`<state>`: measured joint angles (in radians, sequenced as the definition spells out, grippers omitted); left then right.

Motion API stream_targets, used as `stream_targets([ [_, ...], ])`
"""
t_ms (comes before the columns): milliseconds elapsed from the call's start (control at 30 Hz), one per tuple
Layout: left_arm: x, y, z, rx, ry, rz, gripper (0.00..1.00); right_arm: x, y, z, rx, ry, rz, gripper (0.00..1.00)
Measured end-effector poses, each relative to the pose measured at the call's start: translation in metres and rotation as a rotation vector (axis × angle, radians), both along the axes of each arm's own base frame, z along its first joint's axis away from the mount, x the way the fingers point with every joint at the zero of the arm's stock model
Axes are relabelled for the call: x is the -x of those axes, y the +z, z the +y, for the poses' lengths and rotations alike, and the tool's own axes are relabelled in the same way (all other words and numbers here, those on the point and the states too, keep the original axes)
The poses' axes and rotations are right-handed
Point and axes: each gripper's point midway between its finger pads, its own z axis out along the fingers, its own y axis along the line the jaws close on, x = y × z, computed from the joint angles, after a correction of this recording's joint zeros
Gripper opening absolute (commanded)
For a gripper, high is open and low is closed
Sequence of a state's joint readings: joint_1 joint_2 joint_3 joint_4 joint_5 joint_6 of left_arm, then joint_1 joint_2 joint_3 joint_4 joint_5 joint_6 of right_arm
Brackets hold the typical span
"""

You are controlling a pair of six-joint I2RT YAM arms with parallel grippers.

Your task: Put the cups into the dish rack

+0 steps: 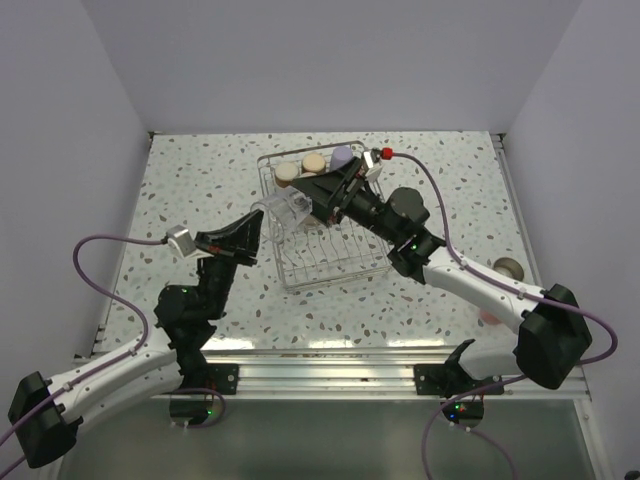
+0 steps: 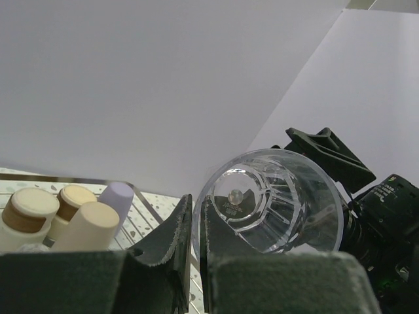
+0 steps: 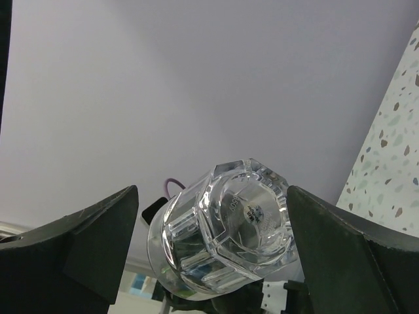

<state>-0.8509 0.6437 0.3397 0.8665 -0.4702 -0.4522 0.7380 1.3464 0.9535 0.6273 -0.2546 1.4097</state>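
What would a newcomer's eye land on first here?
A clear glass cup is held sideways over the dish rack's left side, its rim pinched in the left claw. The right claw stands wide open around the cup's base without gripping it. Several cups already sit in the rack's far corner.

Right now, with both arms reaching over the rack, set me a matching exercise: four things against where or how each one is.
Things
1. clear glass cup
2. lavender cup
3. right gripper
4. lone cup by the right forearm

Places and states
A. on the table, outside the dish rack
B. open, one finger on each side of the glass's base
C. pinched at its rim by the left gripper
D. standing at the far end of the rack

Pairs: 1-C; 2-D; 3-B; 4-A
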Motion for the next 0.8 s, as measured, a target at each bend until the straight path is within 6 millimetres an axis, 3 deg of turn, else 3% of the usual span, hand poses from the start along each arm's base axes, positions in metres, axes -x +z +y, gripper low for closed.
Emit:
stream_targets([
  [433,0.011,0.026,0.005,0.088,-0.028,-0.087,0.00,0.009,0.006,0.001,-0.004,0.014,-0.014,0.98],
  [800,0.012,0.018,0.004,0.119,-0.043,-0.098,0.00,0.012,0.007,0.007,-0.026,0.033,-0.017,0.94],
])
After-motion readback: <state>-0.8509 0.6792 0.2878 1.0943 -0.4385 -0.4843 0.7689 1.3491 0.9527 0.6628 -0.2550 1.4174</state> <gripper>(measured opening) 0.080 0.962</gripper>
